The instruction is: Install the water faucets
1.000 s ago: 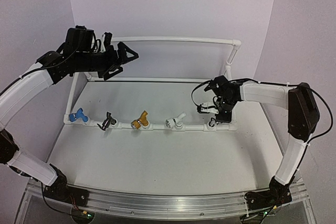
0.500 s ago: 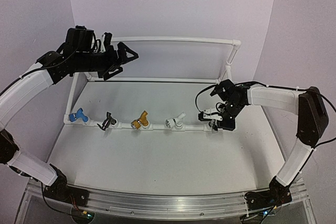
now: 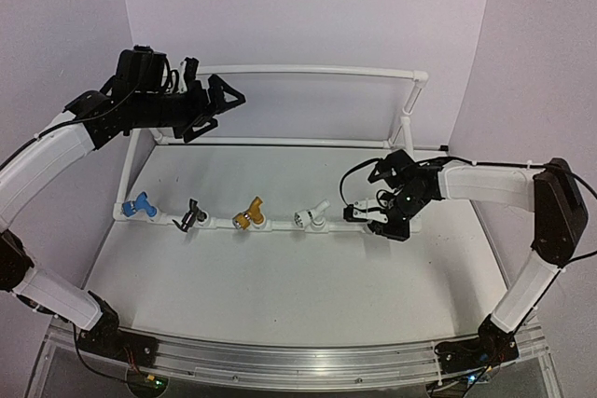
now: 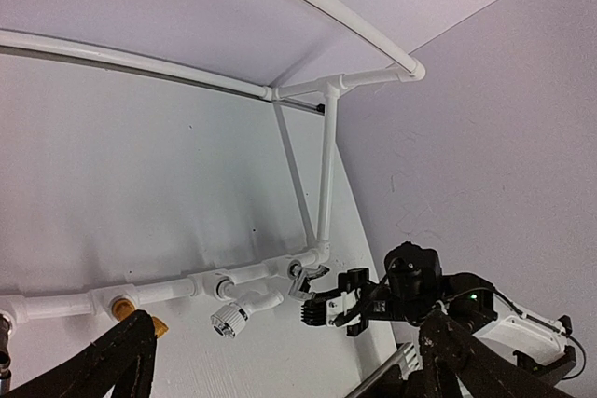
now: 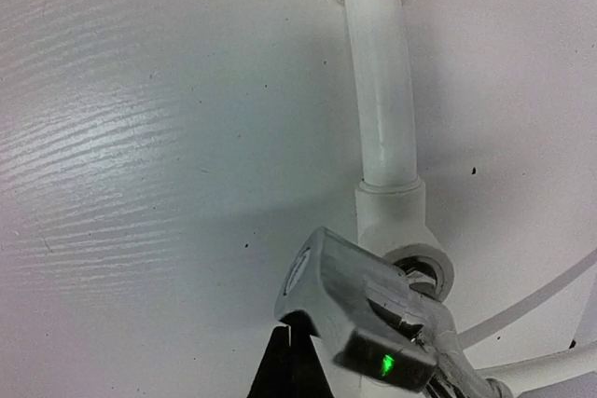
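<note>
Blue, black, gold and white water faucets sit in a row on the front pipe of the white frame. The silver-grey faucet sits in the end socket, also seen in the left wrist view. My right gripper is shut, its tips together against the underside of that faucet's handle, with nothing between them. My left gripper hangs open high at the back left, far from the faucets.
The white pipe frame has a raised back rail and a right corner post. A straight pipe section leads away from the end socket. Purple walls close in on three sides. A metal rail runs along the near edge.
My right gripper has swung from beside the end socket round to its near side, tips now pointing left at the silver-grey faucet. The left arm has not moved.
</note>
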Controlling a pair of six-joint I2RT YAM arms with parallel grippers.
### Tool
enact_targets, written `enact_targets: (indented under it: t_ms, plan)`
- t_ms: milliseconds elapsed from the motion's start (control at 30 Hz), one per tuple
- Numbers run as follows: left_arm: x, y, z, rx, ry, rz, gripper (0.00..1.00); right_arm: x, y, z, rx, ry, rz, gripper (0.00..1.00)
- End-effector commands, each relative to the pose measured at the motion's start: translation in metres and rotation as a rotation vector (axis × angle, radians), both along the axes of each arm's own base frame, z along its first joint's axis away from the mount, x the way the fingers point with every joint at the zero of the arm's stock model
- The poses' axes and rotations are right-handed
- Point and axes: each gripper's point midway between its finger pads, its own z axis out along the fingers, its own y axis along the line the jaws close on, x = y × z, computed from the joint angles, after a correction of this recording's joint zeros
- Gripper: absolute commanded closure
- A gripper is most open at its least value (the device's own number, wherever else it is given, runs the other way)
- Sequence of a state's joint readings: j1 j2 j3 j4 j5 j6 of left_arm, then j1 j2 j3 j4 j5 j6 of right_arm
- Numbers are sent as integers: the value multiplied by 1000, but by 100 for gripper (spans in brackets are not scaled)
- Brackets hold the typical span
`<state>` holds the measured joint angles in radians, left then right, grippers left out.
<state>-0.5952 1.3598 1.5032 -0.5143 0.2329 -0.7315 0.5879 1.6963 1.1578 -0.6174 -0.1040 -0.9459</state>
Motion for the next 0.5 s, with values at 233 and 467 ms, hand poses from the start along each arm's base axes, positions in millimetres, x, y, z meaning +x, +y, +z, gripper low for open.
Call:
enact_targets:
  t_ms: [233, 467]
  plan:
    - [1, 3, 19, -25, -59, 5, 2, 35, 44, 23, 119, -141, -20, 100]
    - [1, 4, 18, -24, -60, 10, 2, 66, 51, 34, 104, -217, -78, 100]
